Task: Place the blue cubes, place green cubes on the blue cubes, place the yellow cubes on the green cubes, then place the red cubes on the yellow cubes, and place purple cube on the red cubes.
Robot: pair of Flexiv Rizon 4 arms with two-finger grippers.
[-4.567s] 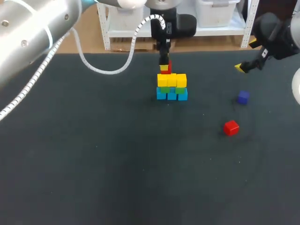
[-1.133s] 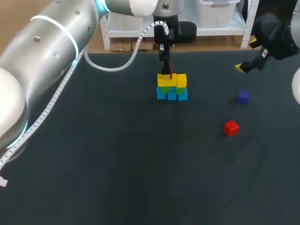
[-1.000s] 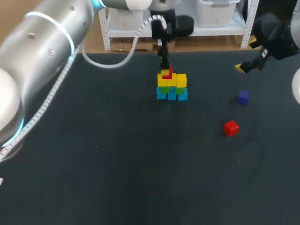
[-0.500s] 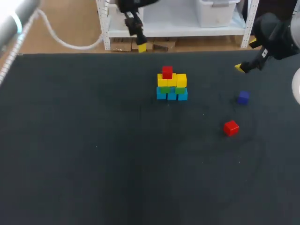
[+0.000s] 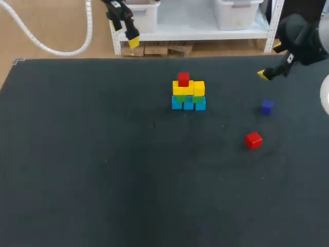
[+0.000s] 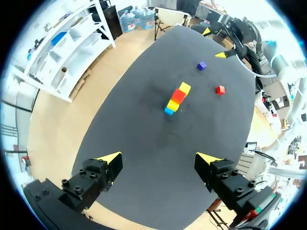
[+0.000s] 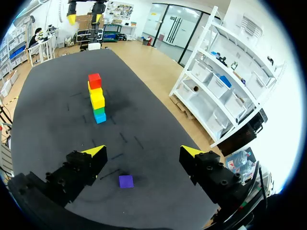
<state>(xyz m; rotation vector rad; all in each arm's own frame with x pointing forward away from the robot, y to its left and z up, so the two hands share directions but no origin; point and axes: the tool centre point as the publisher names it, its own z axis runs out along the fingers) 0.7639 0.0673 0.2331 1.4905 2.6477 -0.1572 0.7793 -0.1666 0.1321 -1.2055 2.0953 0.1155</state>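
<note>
two yellow tips of the left gripper (image 6: 158, 160) are seen spread apart with nothing between them. the arm has been pulled back from above the stack to the far left, past the far edge of the table (image 5: 77, 154). at the middle, the first red cube (image 5: 183, 79), held over the pile moments ago, is now left standing on the yellow cubes (image 5: 194, 88), toward their left end. under these a thin green band (image 5: 180, 97) is seen, probably the green cubes, with the blue cubes (image 5: 188, 104) at the bottom. so one red is judged placed. to the right, the second red cube (image 5: 253, 140) and the purple cube (image 5: 266, 107) lie loose and apart. the right gripper (image 7: 144, 152) has not been moved; its fingers are held apart, empty, above and near the purple cube.
</note>
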